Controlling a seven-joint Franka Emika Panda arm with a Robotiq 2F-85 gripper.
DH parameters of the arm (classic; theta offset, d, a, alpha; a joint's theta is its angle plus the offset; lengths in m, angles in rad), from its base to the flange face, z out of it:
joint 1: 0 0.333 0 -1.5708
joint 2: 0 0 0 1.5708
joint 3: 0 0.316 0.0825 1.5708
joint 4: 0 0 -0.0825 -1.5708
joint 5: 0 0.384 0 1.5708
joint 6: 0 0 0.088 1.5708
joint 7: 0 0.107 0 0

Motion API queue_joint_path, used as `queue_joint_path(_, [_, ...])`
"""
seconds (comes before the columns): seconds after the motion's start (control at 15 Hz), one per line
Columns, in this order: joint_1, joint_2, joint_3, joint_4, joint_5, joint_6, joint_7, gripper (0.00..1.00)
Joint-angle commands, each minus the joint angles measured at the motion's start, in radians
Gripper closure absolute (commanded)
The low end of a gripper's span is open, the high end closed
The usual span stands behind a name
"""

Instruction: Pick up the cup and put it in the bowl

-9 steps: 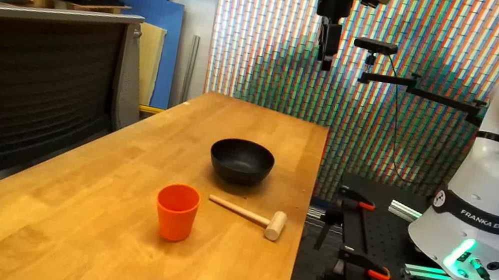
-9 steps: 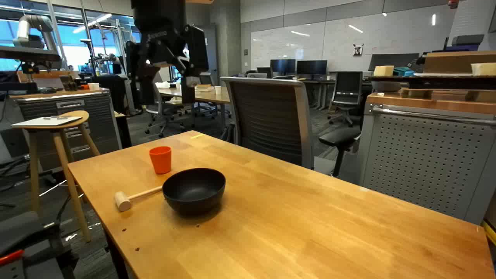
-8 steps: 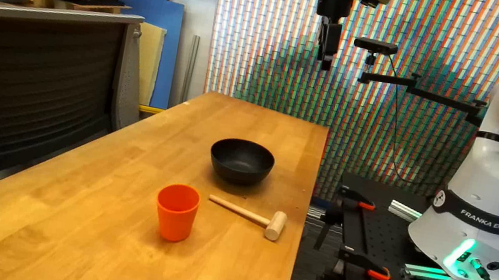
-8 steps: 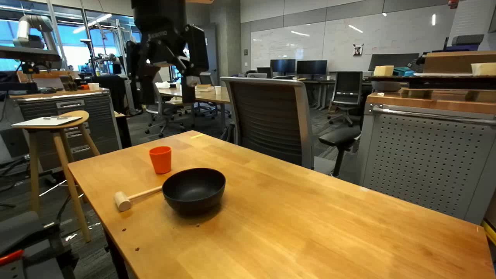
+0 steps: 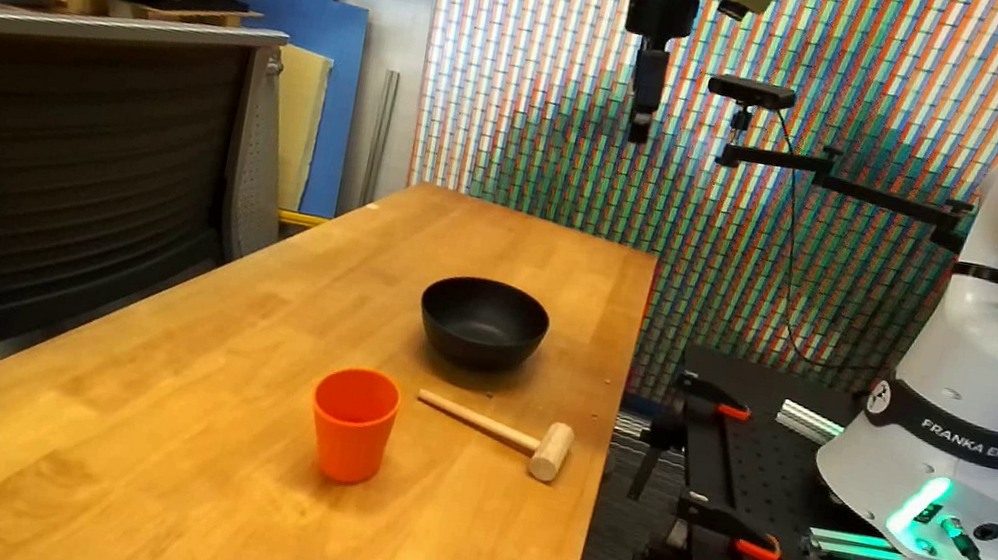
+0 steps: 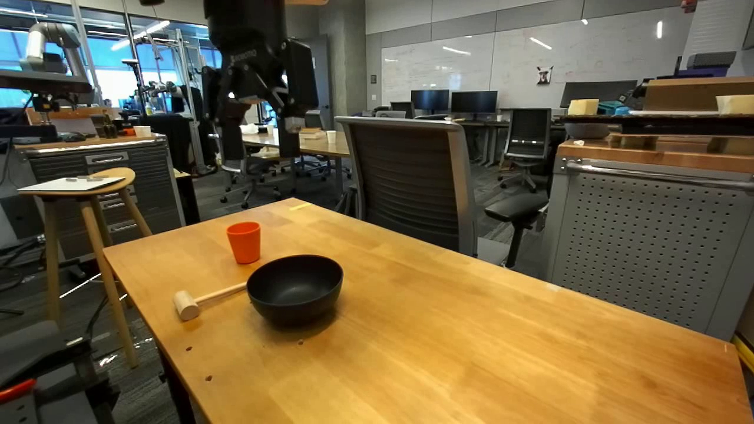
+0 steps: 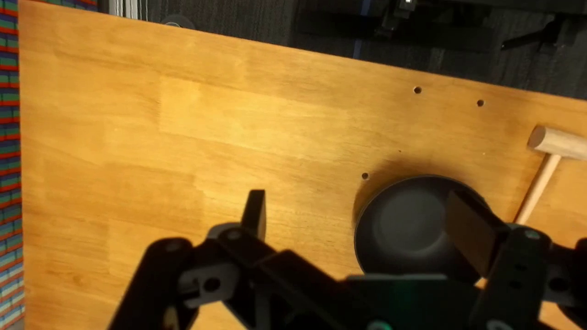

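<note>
The red-orange cup (image 5: pixel 351 433) stands upright on the wooden table in both exterior views, here also (image 6: pixel 244 243); it is out of the wrist view. The black bowl (image 5: pixel 479 343) sits near the cup, apart from it, and also shows in an exterior view (image 6: pixel 294 300). In the wrist view the bowl (image 7: pixel 408 220) lies below the gripper, partly hidden by the right-hand finger. My gripper (image 6: pixel 261 154) is open and empty, high above the table, with its fingers pointing down. It also shows in an exterior view (image 5: pixel 639 133) and the wrist view (image 7: pixel 355 195).
A light wooden mallet (image 5: pixel 549 452) (image 6: pixel 187 306) lies on the table (image 5: pixel 229 438) beside the cup and bowl, its handle end near the bowl. A chair (image 6: pixel 412 176) stands at the table's long edge. A camera on a black arm (image 5: pixel 751 92) is mounted near the robot base.
My gripper has shifted and turned slightly, still high up: a little left in an exterior view where its fingers now line up, a little right in an exterior view. Cup, bowl and mallet have not moved.
</note>
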Motion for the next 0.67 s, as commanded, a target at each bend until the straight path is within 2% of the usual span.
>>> queue_joint_path(0.0, [0.023, 0.082, 0.077, -0.023, 0.054, 0.153, 0.254, 0.0])
queue_joint_path(0.33, [0.096, 0.294, 0.214, 0.012, 0.095, 0.356, 0.524, 0.0])
queue_joint_path(0.6, [0.175, 0.45, 0.282, 0.102, 0.066, 0.427, 0.631, 0.0])
